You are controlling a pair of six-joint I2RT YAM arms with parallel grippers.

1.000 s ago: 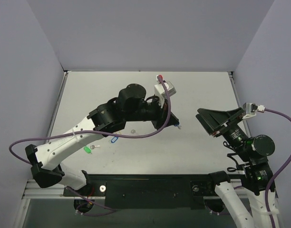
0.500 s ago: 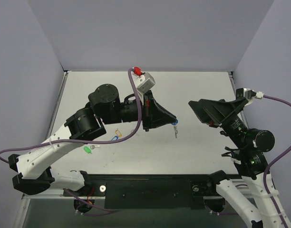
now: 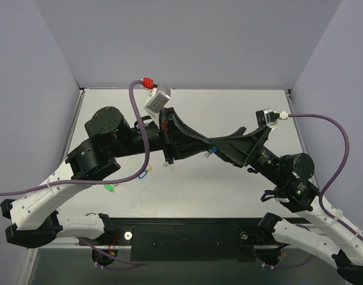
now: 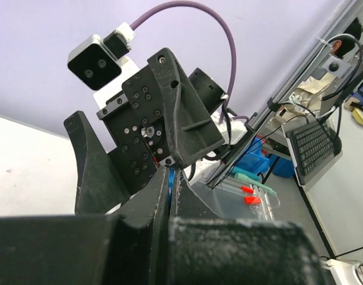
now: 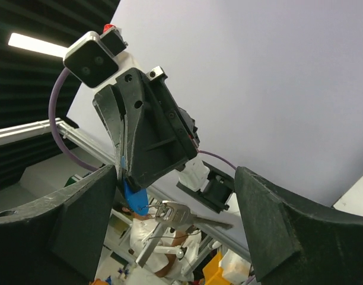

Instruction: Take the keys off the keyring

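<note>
the left pincer [image 5: 128,176] is clamped tight on a blue tag [image 5: 133,196], its silvery key [image 5: 169,212] dangling just below that pincer. the right pincer [image 3: 218,147] gapes wide, one finger either side of it, gripping nothing.

left gripper [image 3: 206,146]: frame centre, fingers closed, blue tag [image 3: 212,150] pinched at its tip
right gripper [image 3: 219,149]: tip-to-tip with left, fingers spread either side of that tag
table [image 3: 241,113], lower left: green tag [image 3: 110,187], yellow tag [image 3: 149,168], second blue tag [image 3: 143,175], lying near each other
</note>
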